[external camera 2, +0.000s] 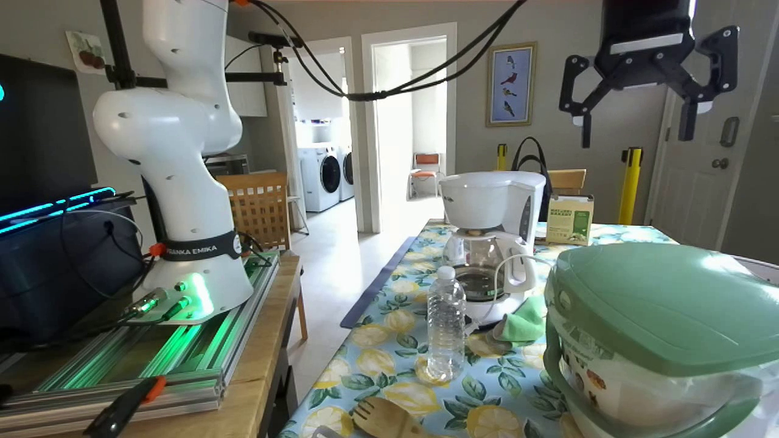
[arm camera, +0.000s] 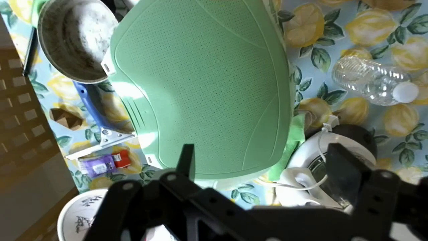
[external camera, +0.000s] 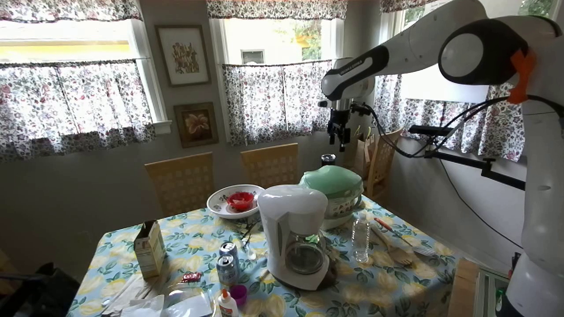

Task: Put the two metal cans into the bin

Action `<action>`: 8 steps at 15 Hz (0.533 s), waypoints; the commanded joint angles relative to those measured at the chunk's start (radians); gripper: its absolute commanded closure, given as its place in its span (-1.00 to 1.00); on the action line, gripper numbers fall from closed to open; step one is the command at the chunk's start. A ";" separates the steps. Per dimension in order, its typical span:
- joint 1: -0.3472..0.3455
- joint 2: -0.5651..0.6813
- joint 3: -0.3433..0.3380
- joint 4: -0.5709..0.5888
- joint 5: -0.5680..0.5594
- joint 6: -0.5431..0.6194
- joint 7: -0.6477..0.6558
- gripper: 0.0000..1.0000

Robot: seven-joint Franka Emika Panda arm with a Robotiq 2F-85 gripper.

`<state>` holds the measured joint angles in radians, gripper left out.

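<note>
Two silvery-blue cans stand upright close together on the table: a near can [external camera: 227, 271] and a far can [external camera: 230, 250], left of the white coffee maker. Both are out of sight in the other views. The bin is a pale tub with a green domed lid [external camera: 332, 181], standing behind the coffee maker. Its lid is down in both exterior views [external camera 2: 669, 304], and fills much of the wrist view [arm camera: 207, 87]. My gripper [external camera: 338, 143] is high above the bin, pointing down. Its fingers are wide apart and empty, as an exterior view [external camera 2: 637, 134] and the wrist view [arm camera: 262, 150] show.
The tall white coffee maker [external camera: 288, 233] stands between the cans and the bin. A clear bottle [external camera: 361, 237] and wooden utensils [external camera: 398, 255] lie or stand near the bin. A white bowl [external camera: 216, 204], a box [external camera: 150, 251] and a glue bottle [external camera: 228, 304] surround the cans.
</note>
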<state>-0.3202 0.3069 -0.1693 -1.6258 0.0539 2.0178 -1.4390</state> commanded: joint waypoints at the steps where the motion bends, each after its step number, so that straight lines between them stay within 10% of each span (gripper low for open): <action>1: 0.045 -0.061 -0.020 -0.061 -0.080 0.040 0.239 -1.00; 8: 0.064 -0.165 -0.014 -0.224 -0.074 0.080 0.660 -1.00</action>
<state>-0.2733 0.2251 -0.1751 -1.7442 -0.0068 2.0848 -0.9358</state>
